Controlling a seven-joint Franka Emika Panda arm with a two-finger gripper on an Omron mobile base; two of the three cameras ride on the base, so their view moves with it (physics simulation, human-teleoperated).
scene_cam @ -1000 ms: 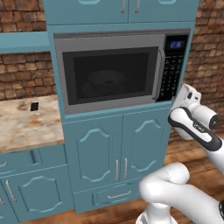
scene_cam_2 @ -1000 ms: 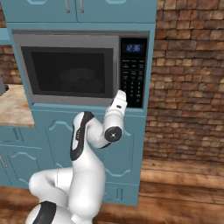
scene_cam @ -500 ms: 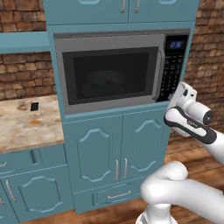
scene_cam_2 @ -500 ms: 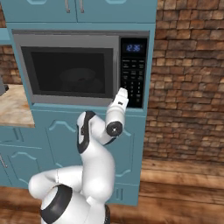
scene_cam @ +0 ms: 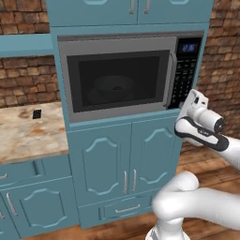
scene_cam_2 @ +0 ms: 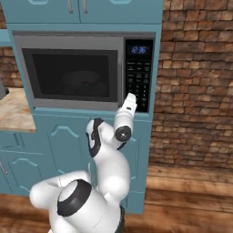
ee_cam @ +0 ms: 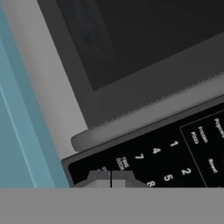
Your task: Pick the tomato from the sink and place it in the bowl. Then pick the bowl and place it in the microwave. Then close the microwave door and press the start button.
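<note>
**Tool closing in on the microwave keypad**

Nearest the cameras, the white arm is reaching up and forward, and the tool (ee_cam: 111, 178) is sitting right at the lower corner of the black control panel (scene_cam_2: 138, 75). In the hand view its two tips are meeting along a thin seam, so the fingers look pressed together with nothing between them.

Just beyond, the panel is showing number keys and small labels; most of the lettering is readable in the hand view, and I cannot pick out which key is start. The keys are flat and rigid, so I judge a light, square push with the joined tips will do; there is nothing to grip.

At about 9 o'clock from the panel in the base views, the microwave door (scene_cam: 117, 79) is lying flush and shut, its curved bar handle (scene_cam: 171, 79) beside the keypad. Behind the dark glass, a dim round shape is probably the bowl (scene_cam: 111, 87); the tomato cannot be made out. Farthest left, the tabletop (scene_cam: 26, 133) is partly cut off.
</note>
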